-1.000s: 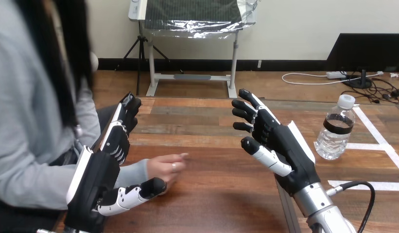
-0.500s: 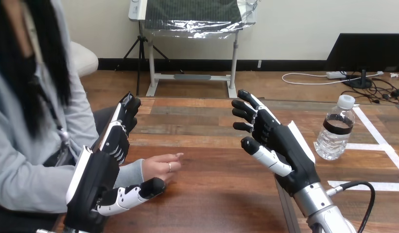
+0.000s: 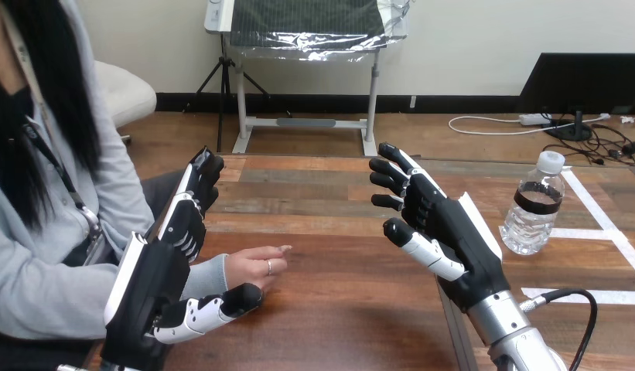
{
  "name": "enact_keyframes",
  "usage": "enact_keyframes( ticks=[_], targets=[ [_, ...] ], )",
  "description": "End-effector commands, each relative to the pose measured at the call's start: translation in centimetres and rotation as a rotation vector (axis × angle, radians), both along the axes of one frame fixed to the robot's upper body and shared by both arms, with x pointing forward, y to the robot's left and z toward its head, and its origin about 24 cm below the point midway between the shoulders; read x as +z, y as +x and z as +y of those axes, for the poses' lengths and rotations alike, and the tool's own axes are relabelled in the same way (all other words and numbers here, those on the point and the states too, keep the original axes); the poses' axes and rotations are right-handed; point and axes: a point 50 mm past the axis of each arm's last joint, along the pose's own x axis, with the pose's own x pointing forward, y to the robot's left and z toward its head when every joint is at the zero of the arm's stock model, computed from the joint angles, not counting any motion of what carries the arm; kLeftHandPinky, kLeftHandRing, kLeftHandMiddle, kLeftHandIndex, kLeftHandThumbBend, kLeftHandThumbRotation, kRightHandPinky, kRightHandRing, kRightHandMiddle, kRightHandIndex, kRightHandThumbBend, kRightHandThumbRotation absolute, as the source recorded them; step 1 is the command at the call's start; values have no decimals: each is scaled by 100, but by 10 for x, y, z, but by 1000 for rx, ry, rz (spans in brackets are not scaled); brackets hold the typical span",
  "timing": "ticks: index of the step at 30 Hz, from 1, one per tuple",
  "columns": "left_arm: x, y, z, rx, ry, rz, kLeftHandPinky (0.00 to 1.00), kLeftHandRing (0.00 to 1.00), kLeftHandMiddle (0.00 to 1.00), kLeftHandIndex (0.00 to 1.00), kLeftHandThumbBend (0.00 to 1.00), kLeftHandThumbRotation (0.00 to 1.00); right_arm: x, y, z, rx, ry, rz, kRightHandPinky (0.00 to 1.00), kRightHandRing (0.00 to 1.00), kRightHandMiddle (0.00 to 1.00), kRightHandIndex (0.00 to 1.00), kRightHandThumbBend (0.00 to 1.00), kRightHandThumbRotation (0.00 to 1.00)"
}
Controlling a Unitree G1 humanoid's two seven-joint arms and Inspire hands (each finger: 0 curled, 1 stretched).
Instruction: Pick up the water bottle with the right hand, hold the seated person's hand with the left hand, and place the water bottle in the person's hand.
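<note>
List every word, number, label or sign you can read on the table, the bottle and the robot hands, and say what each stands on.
No text can be read.
water bottle: any print on its dark label band is too small to read.
white tape lines on the table: plain, no writing.
left robot hand and right robot hand: no legible marking.

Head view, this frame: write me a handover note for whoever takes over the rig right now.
The left hand is open and raised at the table's left, beside the person's hand, with no hold on it.
The right hand is open, raised over mid-table, empty.
The bottle stands upright on the table, to the right of the right hand, apart from it.
Done: nothing yet.
Left: grasp the bottle with the right hand, hold the person's hand with the left hand, place the bottle in it.
</note>
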Motion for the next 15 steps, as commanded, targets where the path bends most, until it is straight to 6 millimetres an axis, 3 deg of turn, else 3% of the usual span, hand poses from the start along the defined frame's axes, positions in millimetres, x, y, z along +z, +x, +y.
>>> enact_keyframes(
  ticks=[1,15],
  targets=[
    [16,13,3,-2,-6,-76,100,100,100,100,100,54,25,16,-4,-14,10,-109,84,91,91,94,100,67],
    [17,13,4,9,-9,-84,100,100,100,100,100,52,42,27,-18,-73,19,-163,85,89,90,93,100,64]
  ],
)
